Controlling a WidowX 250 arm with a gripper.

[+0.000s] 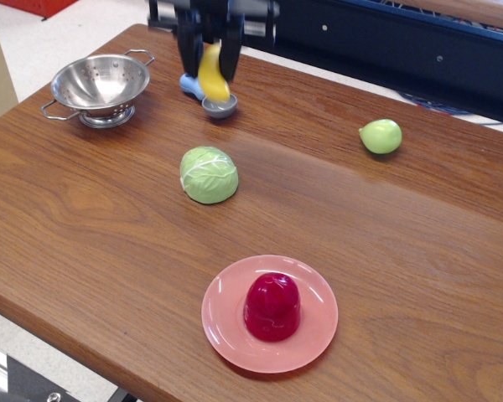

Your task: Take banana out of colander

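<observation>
My gripper (pixel 210 67) is shut on the yellow banana (pixel 212 77) and holds it in the air at the back of the table, right over the small grey scoop with a blue handle (pixel 219 105). The banana hangs between the two black fingers, its lower end sticking out below them. The steel colander (pixel 99 84) stands upright and empty at the back left, well to the left of the gripper.
A green cabbage half (pixel 208 174) lies in the middle of the table. A light-green pear-like fruit (pixel 381 136) sits at the right. A pink plate (pixel 318 331) with a red dome-shaped object (pixel 272 306) is near the front edge.
</observation>
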